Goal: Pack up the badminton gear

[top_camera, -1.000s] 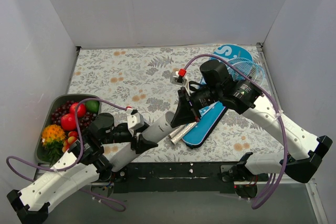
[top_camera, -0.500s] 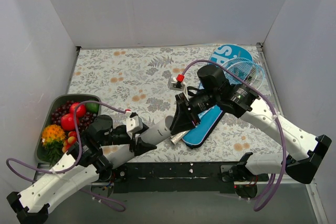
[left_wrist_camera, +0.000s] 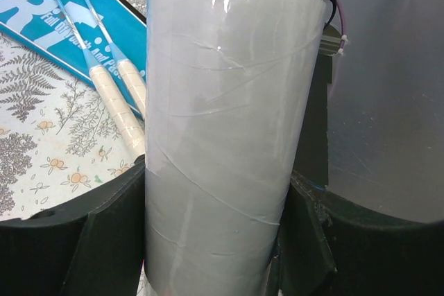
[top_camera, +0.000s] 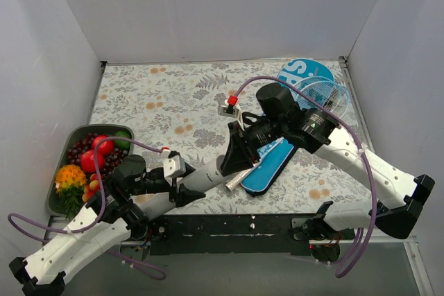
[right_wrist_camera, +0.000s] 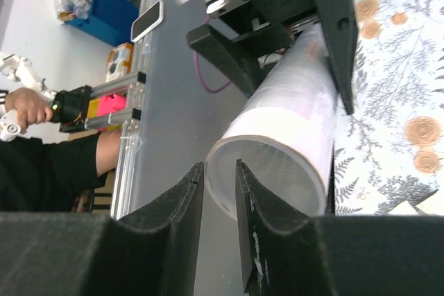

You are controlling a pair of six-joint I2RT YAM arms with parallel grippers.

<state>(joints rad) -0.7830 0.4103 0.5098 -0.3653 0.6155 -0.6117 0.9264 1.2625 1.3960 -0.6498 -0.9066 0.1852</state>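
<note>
White cardboard tube (left_wrist_camera: 222,136) clamped between left jaws; right jaws slightly apart, just at its open mouth

The white cardboard tube (left_wrist_camera: 229,136) fills the middle of the frame, standing top to bottom, wrapped in glossy clear film with black Chinese characters near its upper right edge. The left gripper (left_wrist_camera: 215,237) clamps it, with black fingers (left_wrist_camera: 111,240) pressed against both sides. Behind on the left, two rackets (left_wrist_camera: 116,105) with pale handles lie side by side across the blue cover (left_wrist_camera: 41,19) and onto the floral desk (left_wrist_camera: 41,143). A purple cable (left_wrist_camera: 338,15) runs at the upper right.
</note>
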